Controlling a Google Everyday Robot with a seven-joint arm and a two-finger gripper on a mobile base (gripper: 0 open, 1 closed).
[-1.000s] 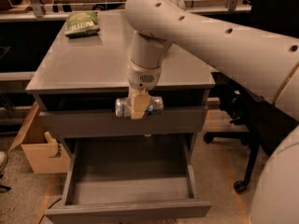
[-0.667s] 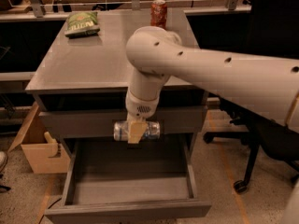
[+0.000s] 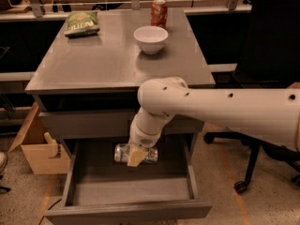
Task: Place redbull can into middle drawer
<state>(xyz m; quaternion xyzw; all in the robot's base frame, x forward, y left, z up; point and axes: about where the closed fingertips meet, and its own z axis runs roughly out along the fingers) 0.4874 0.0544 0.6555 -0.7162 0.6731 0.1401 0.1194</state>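
Note:
The redbull can (image 3: 123, 153) is a shiny silver can lying sideways. My gripper (image 3: 136, 155) is shut on it at its middle and holds it over the back part of the open middle drawer (image 3: 131, 191). The drawer is pulled out from the grey cabinet, with a flat grey floor and low side walls. The can hangs a little above the drawer floor, just below the closed upper drawer front (image 3: 84, 124). My white arm reaches in from the right.
On the cabinet top (image 3: 93, 64) stand a white bowl (image 3: 150, 39), a red-orange soda can (image 3: 158, 13) and a green chip bag (image 3: 81, 23). A cardboard box (image 3: 40, 149) sits on the floor at the left. A black office chair (image 3: 267, 55) stands at the right.
My arm has lowered the can from in front of the upper drawer front down into the open middle drawer. The bowl and soda can now show.

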